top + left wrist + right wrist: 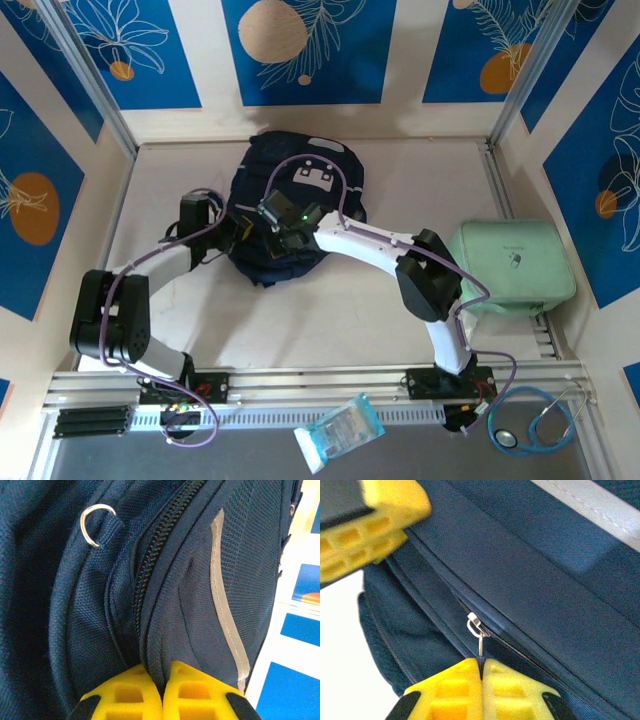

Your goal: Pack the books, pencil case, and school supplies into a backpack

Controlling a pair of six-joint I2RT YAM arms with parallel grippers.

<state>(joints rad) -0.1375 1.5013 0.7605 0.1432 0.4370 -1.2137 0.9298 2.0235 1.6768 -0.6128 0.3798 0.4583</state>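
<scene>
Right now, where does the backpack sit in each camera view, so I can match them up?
Top external: backpack at centre-back of the table.
Left wrist: backpack across left and centre; left pincer shut on its zip seam.
Right wrist: backpack across centre and right; right pincer shut on the zipper pull.
Shared landmark: pale stripe, right of centre in left wrist, top right in right wrist.

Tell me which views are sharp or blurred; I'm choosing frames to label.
Top external: even light, sharp, backpack dark with little detail. Left wrist: weave and zipper crisp, yellow fingers soft. Right wrist: zipper pull fairly sharp, pale stripe blurred and bright.
</scene>
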